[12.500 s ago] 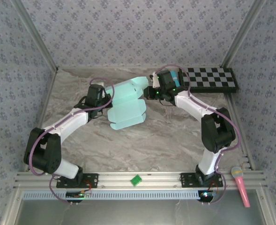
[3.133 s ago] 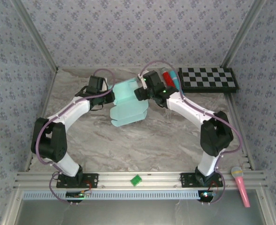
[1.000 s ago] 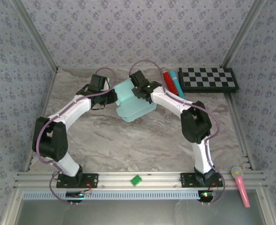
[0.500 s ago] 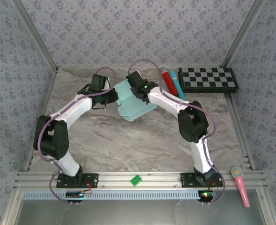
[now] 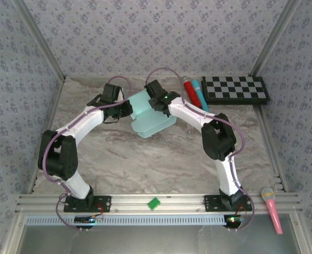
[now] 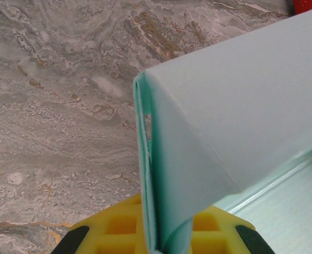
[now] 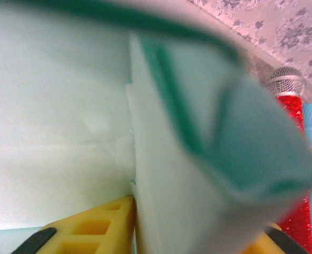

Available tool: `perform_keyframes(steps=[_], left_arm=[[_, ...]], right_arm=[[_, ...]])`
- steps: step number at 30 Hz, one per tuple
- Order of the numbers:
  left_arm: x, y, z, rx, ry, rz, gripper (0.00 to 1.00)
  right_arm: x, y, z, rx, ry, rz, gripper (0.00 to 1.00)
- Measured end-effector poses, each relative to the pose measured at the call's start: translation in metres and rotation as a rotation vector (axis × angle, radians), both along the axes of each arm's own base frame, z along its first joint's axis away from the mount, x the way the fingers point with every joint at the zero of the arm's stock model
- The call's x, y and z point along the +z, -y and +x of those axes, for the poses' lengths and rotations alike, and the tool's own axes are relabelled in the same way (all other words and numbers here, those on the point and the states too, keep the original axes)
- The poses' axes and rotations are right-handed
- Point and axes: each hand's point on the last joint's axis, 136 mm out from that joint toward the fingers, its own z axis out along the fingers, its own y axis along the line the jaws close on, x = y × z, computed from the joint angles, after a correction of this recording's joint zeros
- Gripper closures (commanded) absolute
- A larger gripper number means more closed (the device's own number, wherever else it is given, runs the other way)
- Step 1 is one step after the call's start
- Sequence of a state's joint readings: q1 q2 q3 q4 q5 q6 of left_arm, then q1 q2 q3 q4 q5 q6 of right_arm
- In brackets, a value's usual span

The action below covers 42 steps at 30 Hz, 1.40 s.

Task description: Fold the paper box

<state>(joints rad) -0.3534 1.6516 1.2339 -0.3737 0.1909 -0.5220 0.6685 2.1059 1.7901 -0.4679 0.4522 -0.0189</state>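
The paper box (image 5: 154, 117) is pale aqua card, partly folded, held up over the back middle of the marble table (image 5: 161, 159). My left gripper (image 5: 128, 108) meets it from the left and is shut on a doubled edge of the paper box (image 6: 240, 106); that edge stands pinched between the yellow fingers of the left gripper (image 6: 158, 244). My right gripper (image 5: 154, 100) reaches in from the front right. In its wrist view the right gripper (image 7: 193, 239) has its fingers apart, with a blurred folded flap of the paper box (image 7: 55, 132) between them and touching the left finger (image 7: 92, 228).
A checkerboard (image 5: 236, 89) lies at the back right, with a red microphone (image 5: 189, 90) and a blue one (image 5: 199, 93) beside it. A pink microphone (image 5: 270, 209) and a small green piece (image 5: 154, 203) rest on the front rail. Patterned walls enclose the table.
The right gripper's wrist has turned, and its fingers have moved slightly back. The left gripper keeps its hold.
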Motion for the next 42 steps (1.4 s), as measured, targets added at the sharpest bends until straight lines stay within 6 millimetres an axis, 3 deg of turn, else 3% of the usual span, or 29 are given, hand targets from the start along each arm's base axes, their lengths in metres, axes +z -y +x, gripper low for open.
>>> perform_keyframes(steps=[7,16,33,37,42], left_arm=[[-0.004,-0.004,-0.003,0.008,-0.022,0.011,1.0],[-0.007,-0.008,-0.002,0.028,-0.035,0.008,1.0],[-0.018,-0.003,-0.003,0.05,-0.077,-0.003,1.0],[-0.021,-0.001,-0.007,0.107,-0.104,-0.008,1.0],[-0.024,0.005,-0.018,0.195,-0.172,-0.042,1.0]], right_arm=[[-0.001,0.002,-0.003,0.014,-0.024,-0.003,0.49],[0.015,0.007,-0.011,0.035,-0.019,0.026,0.2],[0.033,-0.015,-0.04,0.19,-0.068,0.208,0.16],[0.044,-0.008,-0.046,0.178,-0.061,0.235,0.17],[0.073,0.016,-0.051,0.118,-0.025,0.272,0.17]])
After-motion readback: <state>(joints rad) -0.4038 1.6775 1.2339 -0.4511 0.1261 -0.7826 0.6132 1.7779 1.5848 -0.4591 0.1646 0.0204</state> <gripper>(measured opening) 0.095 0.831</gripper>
